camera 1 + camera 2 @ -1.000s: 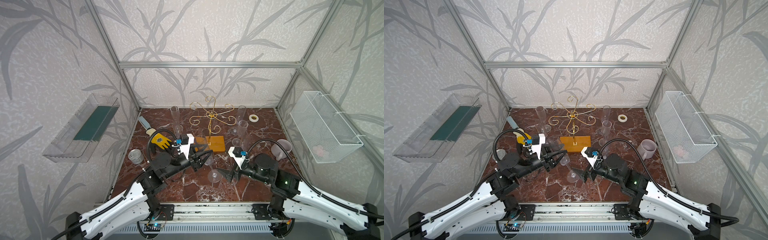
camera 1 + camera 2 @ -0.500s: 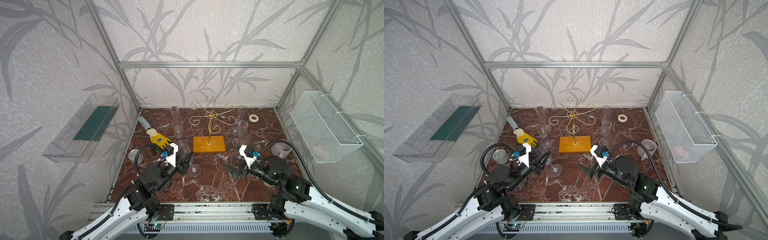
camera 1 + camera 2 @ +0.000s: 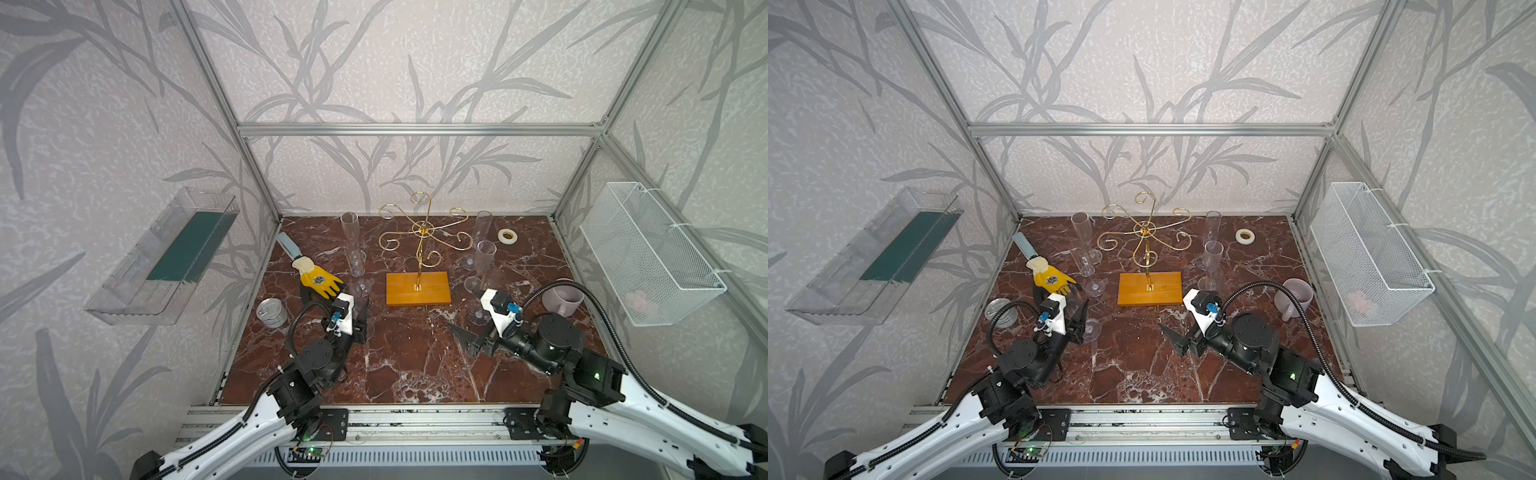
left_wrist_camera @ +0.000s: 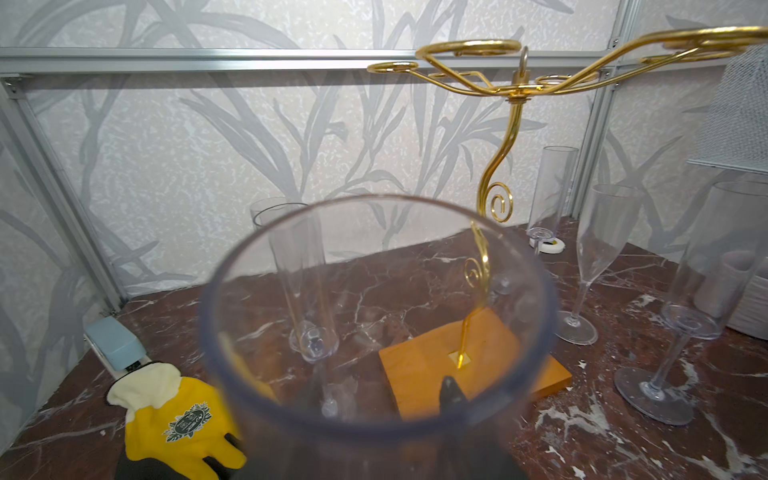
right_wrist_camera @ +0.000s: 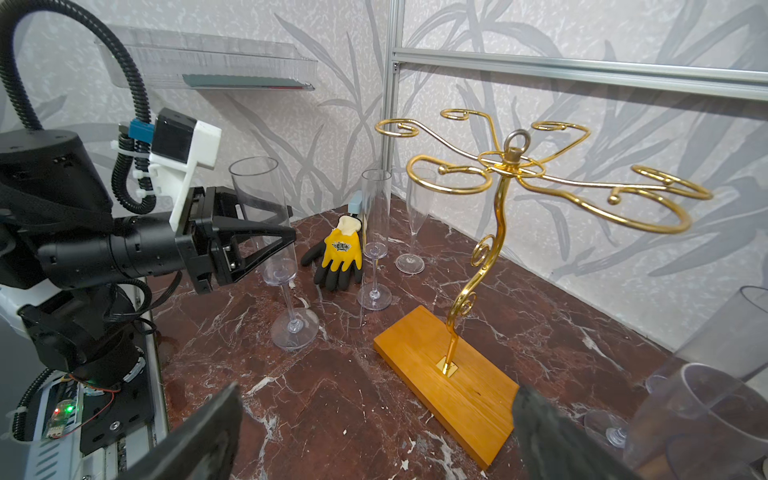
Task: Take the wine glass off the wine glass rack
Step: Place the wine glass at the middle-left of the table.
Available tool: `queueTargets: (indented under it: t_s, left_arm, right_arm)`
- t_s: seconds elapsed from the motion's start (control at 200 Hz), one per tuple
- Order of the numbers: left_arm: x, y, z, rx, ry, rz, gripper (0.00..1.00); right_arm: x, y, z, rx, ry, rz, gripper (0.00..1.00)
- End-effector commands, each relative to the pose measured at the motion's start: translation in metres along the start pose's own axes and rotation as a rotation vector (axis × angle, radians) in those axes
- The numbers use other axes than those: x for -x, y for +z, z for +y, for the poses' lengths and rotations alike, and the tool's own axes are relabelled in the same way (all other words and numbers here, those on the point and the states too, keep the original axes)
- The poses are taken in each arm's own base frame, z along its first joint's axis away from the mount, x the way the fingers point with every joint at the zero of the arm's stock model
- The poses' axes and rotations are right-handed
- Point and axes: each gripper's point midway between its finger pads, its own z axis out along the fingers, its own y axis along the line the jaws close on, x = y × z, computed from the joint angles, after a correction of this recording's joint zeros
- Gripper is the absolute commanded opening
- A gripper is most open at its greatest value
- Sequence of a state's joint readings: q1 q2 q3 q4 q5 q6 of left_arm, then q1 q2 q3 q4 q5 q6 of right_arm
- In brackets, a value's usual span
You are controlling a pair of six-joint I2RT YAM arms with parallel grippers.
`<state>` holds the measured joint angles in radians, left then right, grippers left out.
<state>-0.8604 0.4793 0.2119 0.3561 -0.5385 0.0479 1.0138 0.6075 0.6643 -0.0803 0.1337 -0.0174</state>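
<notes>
Over the last second I had drawn the left gripper (image 5: 282, 235) back from beside the wine glass rack (image 5: 496, 216), its jaws clamped on the bowl of the wine glass (image 5: 257, 195). The rack stood well ahead of those jaws with every scroll arm empty, so I judged the removal done and only the set-down left. The right wrist view showed the glass's foot below the jaws, on the table (image 5: 332, 395) or just off it; I could not tell which. The left wrist view gave only its rim, large in the lower middle of the frame. The right gripper (image 3: 463, 340) hung empty, jaws wide apart.
</notes>
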Motion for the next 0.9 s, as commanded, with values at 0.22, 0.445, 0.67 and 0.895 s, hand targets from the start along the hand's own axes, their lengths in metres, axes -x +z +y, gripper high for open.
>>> queueTargets:
  t_s: [0.22, 0.445, 0.67, 0.895]
  left_arm:
    - [0.007, 0.013, 0.016, 0.103, -0.04, -0.081, 0.37]
    - [0.002, 0.027, 0.011, 0.091, -0.045, -0.069, 0.37]
    - [-0.008, 0.042, 0.009, 0.101, -0.049, -0.043, 0.37]
    - [-0.014, 0.049, 0.011, 0.117, -0.068, -0.041, 0.36]
  right_arm:
    - [0.006, -0.008, -0.008, -0.041, -0.002, -0.03, 0.99]
    - [0.006, -0.009, -0.008, -0.042, 0.012, -0.04, 0.99]
    - [0.006, -0.01, -0.009, -0.045, 0.007, -0.038, 0.99]
    - [0.006, -0.011, -0.011, -0.055, 0.009, -0.039, 0.99]
